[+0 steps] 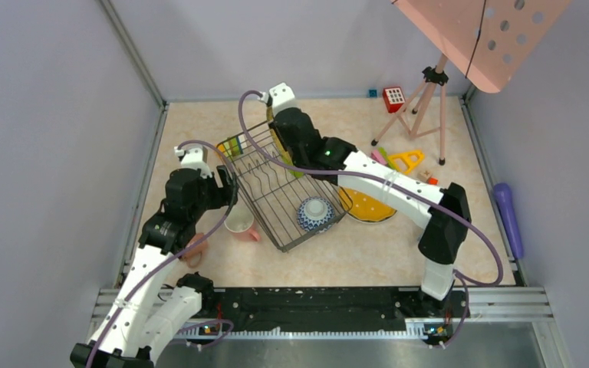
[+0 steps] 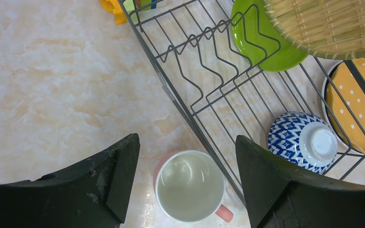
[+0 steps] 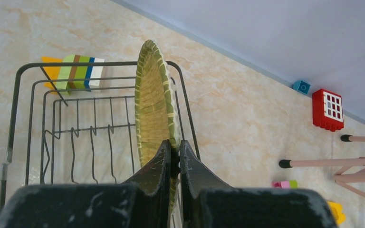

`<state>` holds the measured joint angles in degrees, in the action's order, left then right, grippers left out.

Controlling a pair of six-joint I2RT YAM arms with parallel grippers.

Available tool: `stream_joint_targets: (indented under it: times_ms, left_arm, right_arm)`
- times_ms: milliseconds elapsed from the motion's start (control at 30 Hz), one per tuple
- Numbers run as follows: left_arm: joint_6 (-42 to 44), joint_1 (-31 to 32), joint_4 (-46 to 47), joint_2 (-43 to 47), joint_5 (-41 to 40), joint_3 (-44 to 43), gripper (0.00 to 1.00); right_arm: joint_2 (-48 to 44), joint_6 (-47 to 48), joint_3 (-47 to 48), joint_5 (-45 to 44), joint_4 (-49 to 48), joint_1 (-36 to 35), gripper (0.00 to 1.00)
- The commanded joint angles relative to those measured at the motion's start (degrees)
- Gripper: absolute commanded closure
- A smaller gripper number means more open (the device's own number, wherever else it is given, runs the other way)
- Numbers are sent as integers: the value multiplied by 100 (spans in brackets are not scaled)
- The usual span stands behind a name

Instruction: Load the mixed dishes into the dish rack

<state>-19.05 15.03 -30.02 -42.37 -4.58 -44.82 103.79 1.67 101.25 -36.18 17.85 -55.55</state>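
The dish rack stands slantwise mid-table, with a striped piece at its far end. My right gripper is shut on the edge of a woven straw plate with a green rim, held upright on edge at the rack's far right side. A lime green plate lies under it. The blue-white bowl sits upside down in the rack's near end. My left gripper is open above a pink mug, upright on the table beside the rack. The yellow-orange dotted plate lies right of the rack.
A second pink mug sits by the left arm. A pink tripod stand, a red block and several toy blocks are at the back right. A purple object lies along the right wall.
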Motion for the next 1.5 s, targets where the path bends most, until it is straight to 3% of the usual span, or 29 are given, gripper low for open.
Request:
stream_joint_targets:
  times_ms: [0,800,867,967,1200,1467]
  left_arm:
    - [50,-26,261,46,-51,26,21]
    - [42,-26,251,48,15,36,21]
    - [42,-28,242,38,31,34,21]
    - [42,-26,225,37,45,34,21]
    - [34,-26,232,36,62,34,21]
    - [105,-26,225,12,148,42,21]
  right_arm:
    - [119,-81,41,-239,-484,-104,100]
    - [562,-578,-749,67,-978,-76,99]
    - [597,-684,-672,307,-851,-12,82]
    - [561,-901,-613,541,-677,92,46]
    - [216,-1007,-685,601,-480,167,35]
    - [-598,-1251,-1158,1129,-202,290,29]
